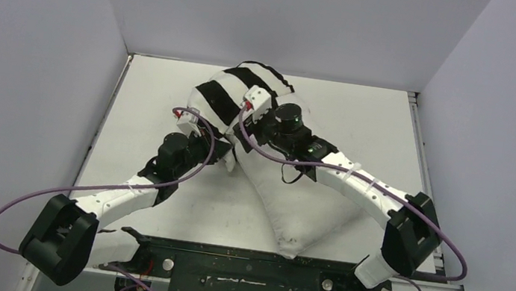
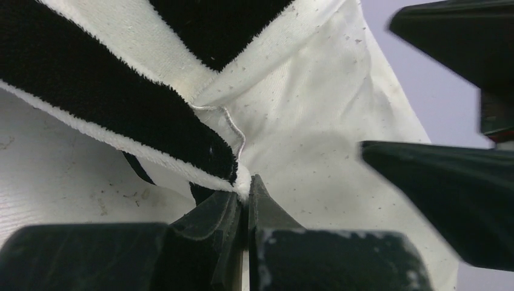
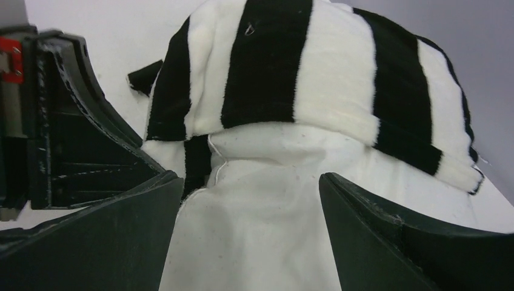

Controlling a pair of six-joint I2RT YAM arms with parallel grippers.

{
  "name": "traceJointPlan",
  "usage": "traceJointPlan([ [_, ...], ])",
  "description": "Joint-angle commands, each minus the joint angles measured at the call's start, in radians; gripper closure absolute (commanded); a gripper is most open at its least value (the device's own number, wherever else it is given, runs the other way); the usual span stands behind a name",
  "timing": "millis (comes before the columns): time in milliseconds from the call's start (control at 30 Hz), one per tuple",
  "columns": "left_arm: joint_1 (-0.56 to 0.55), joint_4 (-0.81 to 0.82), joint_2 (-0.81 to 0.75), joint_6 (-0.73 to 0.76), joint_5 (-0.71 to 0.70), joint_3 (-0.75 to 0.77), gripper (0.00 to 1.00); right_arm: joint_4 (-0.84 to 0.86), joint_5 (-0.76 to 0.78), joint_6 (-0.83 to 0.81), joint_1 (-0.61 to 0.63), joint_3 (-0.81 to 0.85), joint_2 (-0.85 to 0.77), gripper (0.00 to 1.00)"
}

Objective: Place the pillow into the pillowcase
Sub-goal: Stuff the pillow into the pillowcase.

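Note:
The off-white pillow [image 1: 291, 210] lies diagonally across the table, its near corner by the arm bases. Its far end sits inside the black-and-white striped pillowcase [image 1: 236, 86], which covers only that end. My left gripper [image 1: 228, 152] is shut on the pillowcase's hem at the pillow's left side; the left wrist view shows the hem [image 2: 242, 182] pinched at the fingertips of the left gripper [image 2: 247, 189]. My right gripper [image 1: 250, 111] hovers over the pillow just below the case's rim. In the right wrist view the right gripper [image 3: 248, 179] stands open astride the bare pillow [image 3: 260, 212], the pillowcase [image 3: 339, 85] beyond.
The white table [image 1: 150, 86] is walled in by grey panels on three sides. A black rail [image 1: 246, 268] with the arm bases runs along the near edge. Purple cables [image 1: 83, 190] loop beside both arms. The left gripper's body [image 3: 66, 145] sits close beside the right gripper's left finger.

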Motion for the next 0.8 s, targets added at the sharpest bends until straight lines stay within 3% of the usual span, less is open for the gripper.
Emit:
traceJointPlan([
  [0,-0.006,0.023,-0.068,-0.009,0.021,0.061,1.00,-0.029,-0.037,-0.159,0.001,0.049,0.115,0.15],
  [200,-0.036,-0.051,-0.124,0.002,-0.031,0.101,1.00,0.033,-0.012,-0.164,-0.024,0.114,0.335,0.17],
  [300,-0.050,-0.123,-0.107,0.029,-0.051,0.145,1.00,0.113,-0.002,-0.070,-0.054,0.159,0.413,0.30],
  [367,-0.061,-0.129,-0.105,0.018,-0.048,0.150,1.00,0.194,-0.045,0.021,-0.069,0.192,0.443,0.57],
  [433,-0.070,-0.124,-0.115,0.001,-0.050,0.153,1.00,0.304,-0.057,0.128,-0.071,0.204,0.451,0.96],
  [600,-0.103,-0.192,-0.146,0.006,-0.063,0.215,1.00,0.806,-0.062,0.516,-0.084,0.087,0.367,1.00],
  [767,-0.202,-0.230,-0.167,0.037,-0.079,0.299,1.00,0.848,0.028,0.606,-0.068,0.158,0.346,1.00],
])
